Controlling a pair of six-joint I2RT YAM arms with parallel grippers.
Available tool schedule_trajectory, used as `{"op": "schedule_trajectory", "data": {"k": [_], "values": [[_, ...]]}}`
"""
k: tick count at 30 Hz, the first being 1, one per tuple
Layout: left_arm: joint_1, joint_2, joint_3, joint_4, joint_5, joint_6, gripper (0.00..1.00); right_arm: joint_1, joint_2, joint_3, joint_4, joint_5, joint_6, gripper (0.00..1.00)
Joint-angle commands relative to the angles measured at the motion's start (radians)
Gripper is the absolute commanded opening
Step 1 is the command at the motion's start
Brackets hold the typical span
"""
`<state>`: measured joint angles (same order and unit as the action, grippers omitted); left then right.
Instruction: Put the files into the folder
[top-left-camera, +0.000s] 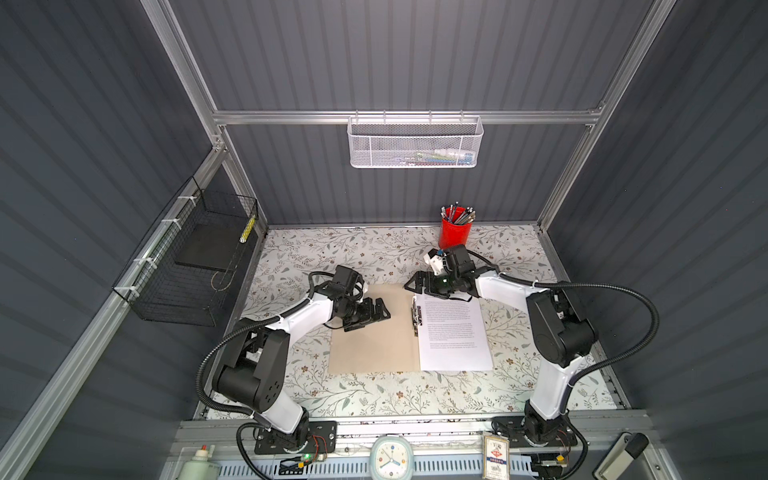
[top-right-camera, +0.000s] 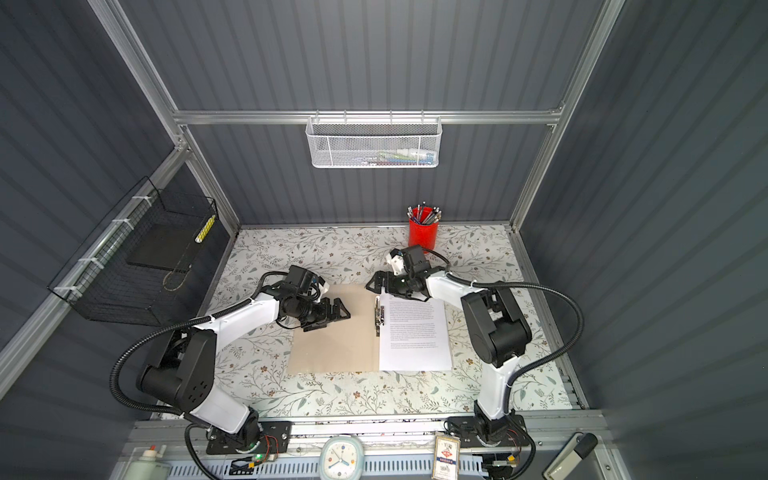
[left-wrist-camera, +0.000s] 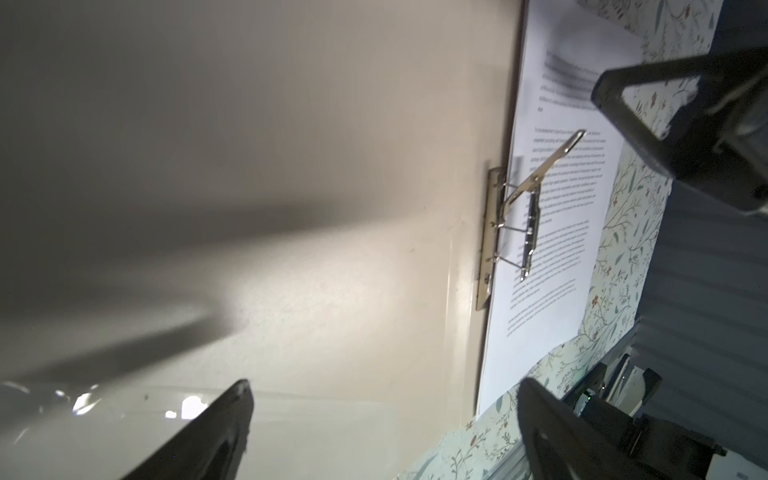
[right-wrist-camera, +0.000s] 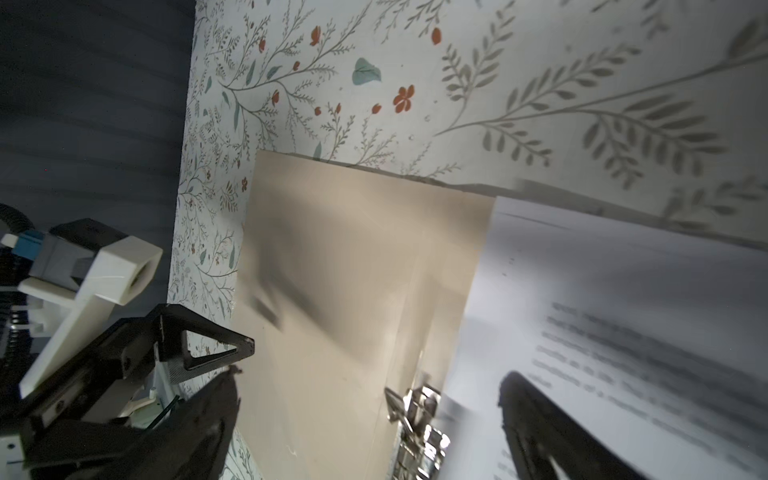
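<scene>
Folder (top-left-camera: 370, 340) lies open on the desk (top-left-camera: 332, 249), with the files (top-left-camera: 453, 332) on its 3 o'clock half. The clip (left-wrist-camera: 528, 216) has its lever raised, likely so the sheets seat under it. My left fingers (left-wrist-camera: 224, 428) are apart over the 9 o'clock flap and my right fingers (right-wrist-camera: 536, 415) apart at the sheets' 12 o'clock edge, both empty.

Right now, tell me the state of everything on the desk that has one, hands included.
folder, open, lying flat.
clip, lever raised.
files, lying flat on the folder's right half.
left hand, open, empty, above the folder's left half.
right hand, open, empty, above the folder's far end.
red pen cup, upright, full of pens.
</scene>
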<state>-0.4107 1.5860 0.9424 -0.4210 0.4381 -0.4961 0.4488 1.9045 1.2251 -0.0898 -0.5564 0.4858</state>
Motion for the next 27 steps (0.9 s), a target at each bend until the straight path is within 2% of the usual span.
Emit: {"op": "schedule_trajectory", "data": {"k": [1,6,12,14,16,21,23,27], "values": [[0.006,-0.033,-0.036,-0.048,0.008,0.054,1.00,0.015,0.050,0.065,0.001,-0.059,-0.012,0.99],[0.006,-0.037,-0.057,-0.053,-0.004,0.049,0.99,0.035,0.098,0.103,0.011,-0.098,0.004,0.98],[0.006,-0.049,-0.064,-0.041,-0.004,0.045,1.00,0.045,0.091,0.094,0.008,-0.091,0.002,0.99],[0.006,-0.044,-0.059,-0.039,0.001,0.043,1.00,0.045,0.081,0.094,-0.009,-0.073,-0.007,0.99],[0.006,-0.046,-0.056,-0.028,0.018,0.040,1.00,0.033,0.037,0.070,-0.029,-0.002,-0.023,0.99],[-0.008,-0.045,-0.028,0.009,0.052,0.025,1.00,-0.073,-0.128,-0.076,0.007,0.038,-0.028,0.99],[-0.016,-0.029,-0.009,0.011,0.060,0.022,1.00,-0.109,-0.165,-0.078,-0.057,0.038,-0.057,0.99],[-0.046,0.015,0.041,0.021,0.073,0.024,0.99,-0.217,-0.259,-0.170,-0.100,0.138,-0.030,0.99]]}}
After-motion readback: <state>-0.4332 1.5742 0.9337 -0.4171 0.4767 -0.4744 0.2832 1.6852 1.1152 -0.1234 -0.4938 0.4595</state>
